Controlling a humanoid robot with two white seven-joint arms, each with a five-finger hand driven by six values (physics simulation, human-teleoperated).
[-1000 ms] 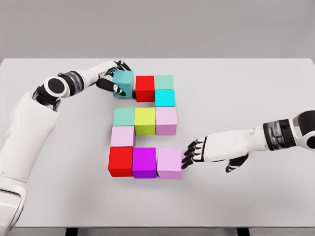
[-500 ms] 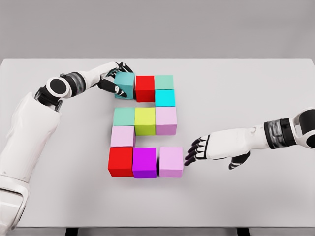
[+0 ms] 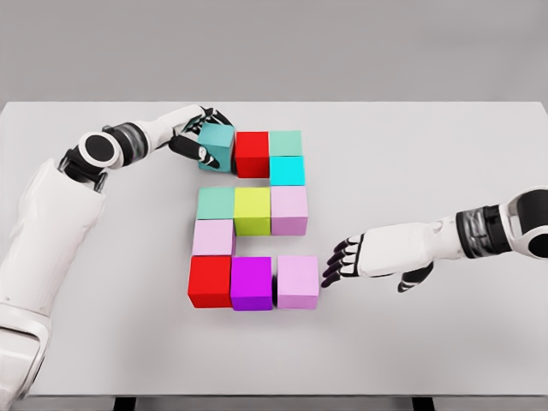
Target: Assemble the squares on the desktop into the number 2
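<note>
No text, label, brand or printed number can be read anywhere in this view. The faces of the coloured blocks are plain, the tabletop carries no markings, and the white arms show no legible lettering, though the dark bands near the joints are too small to rule out fine print.

You see the cubes on the table in three rows: three at the far row with one more just nearer on its right, three in the middle row, one nearer on its left, three in the near row.
</note>
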